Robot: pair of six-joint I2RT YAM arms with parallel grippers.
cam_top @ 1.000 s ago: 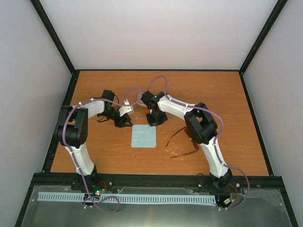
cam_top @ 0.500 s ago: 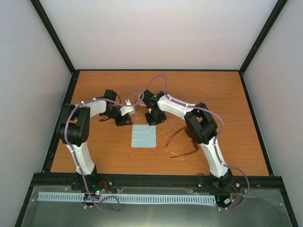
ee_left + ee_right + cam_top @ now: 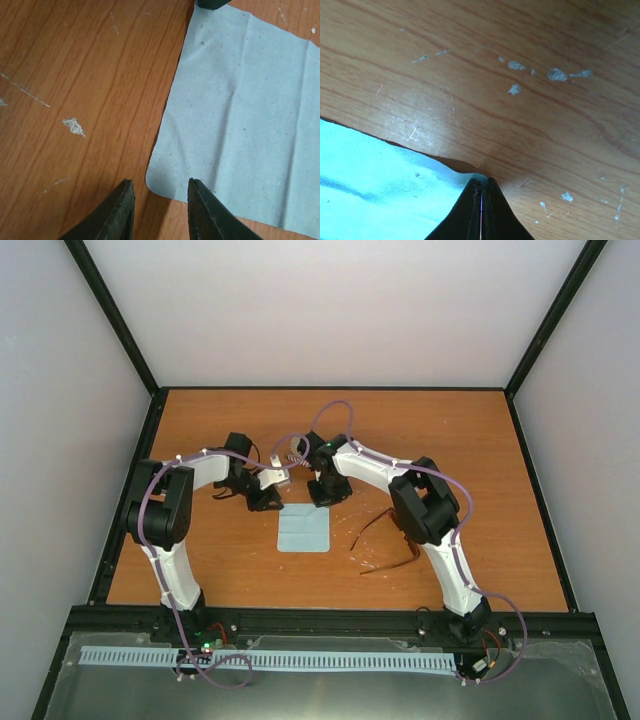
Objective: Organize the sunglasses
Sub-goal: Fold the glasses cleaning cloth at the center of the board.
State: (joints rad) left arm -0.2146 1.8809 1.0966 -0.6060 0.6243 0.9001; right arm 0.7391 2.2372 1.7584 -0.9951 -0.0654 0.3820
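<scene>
The sunglasses [image 3: 372, 523], thin reddish-brown, lie on the table right of the light blue cloth [image 3: 304, 528], partly hidden under my right arm. My right gripper [image 3: 328, 496] is at the cloth's far right corner; in the right wrist view the gripper [image 3: 481, 183] is shut on that corner of the cloth [image 3: 370, 175], which is lifted slightly. My left gripper [image 3: 267, 499] is at the cloth's far left corner. In the left wrist view the gripper [image 3: 159, 189] is open, its jaws on either side of a corner of the cloth [image 3: 240, 110].
The wooden table [image 3: 470, 450] has scratches and white flecks. A black frame [image 3: 300, 618] runs along its edges, with grey walls behind. The right arm's elbow [image 3: 425, 505] hangs over the sunglasses. No case is in view.
My left gripper has moved right, from left of the cloth to its far left corner. The right gripper has stayed at the far right corner.
</scene>
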